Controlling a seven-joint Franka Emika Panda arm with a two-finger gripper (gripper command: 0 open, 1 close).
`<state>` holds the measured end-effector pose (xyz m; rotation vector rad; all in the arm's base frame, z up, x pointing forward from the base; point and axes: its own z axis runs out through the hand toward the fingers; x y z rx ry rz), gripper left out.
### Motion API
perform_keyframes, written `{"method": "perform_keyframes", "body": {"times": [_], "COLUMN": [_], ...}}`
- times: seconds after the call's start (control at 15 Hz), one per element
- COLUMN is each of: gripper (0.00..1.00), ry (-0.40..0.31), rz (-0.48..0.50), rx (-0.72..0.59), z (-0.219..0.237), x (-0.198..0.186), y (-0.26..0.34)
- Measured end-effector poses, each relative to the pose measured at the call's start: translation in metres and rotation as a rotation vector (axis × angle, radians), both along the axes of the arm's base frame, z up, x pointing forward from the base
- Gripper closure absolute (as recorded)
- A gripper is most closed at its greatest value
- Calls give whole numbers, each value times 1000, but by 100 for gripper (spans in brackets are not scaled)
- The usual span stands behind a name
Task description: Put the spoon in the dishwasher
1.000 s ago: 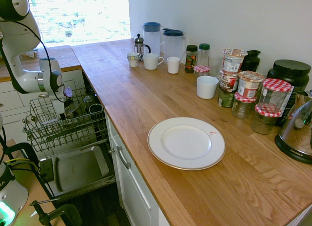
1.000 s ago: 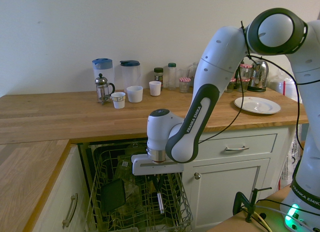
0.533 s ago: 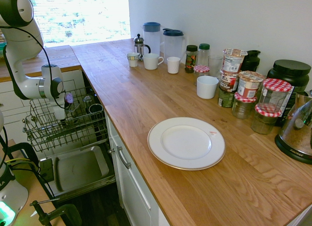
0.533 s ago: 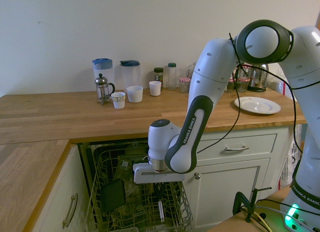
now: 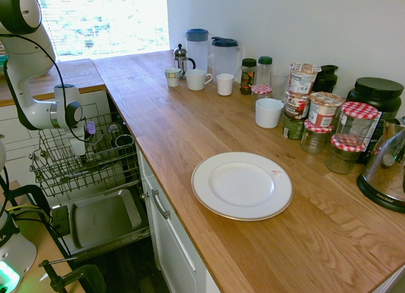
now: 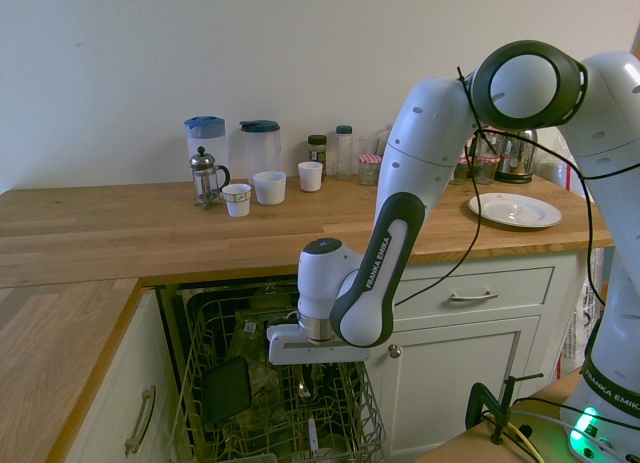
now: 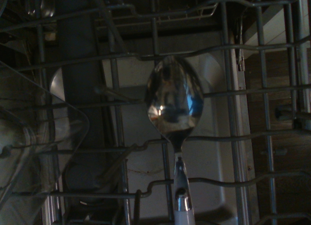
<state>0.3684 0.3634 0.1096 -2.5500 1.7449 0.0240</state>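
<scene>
Lying below gripper, spoon in rack

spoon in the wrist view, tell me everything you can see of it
The spoon is slim, shiny silver metal. Its oval bowl faces the camera and mirrors the surroundings, and a thin handle runs from it to the picture's edge. It sits among the grey wires of the rack in the open dishwasher. Whether it rests on the wires or hangs free cannot be told.

plates 1 | pitchers 2 | white cups 4 | checked-lid jars 4
</scene>
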Motion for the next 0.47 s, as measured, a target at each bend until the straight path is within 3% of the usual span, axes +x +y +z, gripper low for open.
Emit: {"method": "perform_keyframes", "body": {"times": [0.47], "gripper": [0], "ry": [-52], "rz": [18], "rx": [-13], "z": [52], "x": [-17], "y": [-10]}}
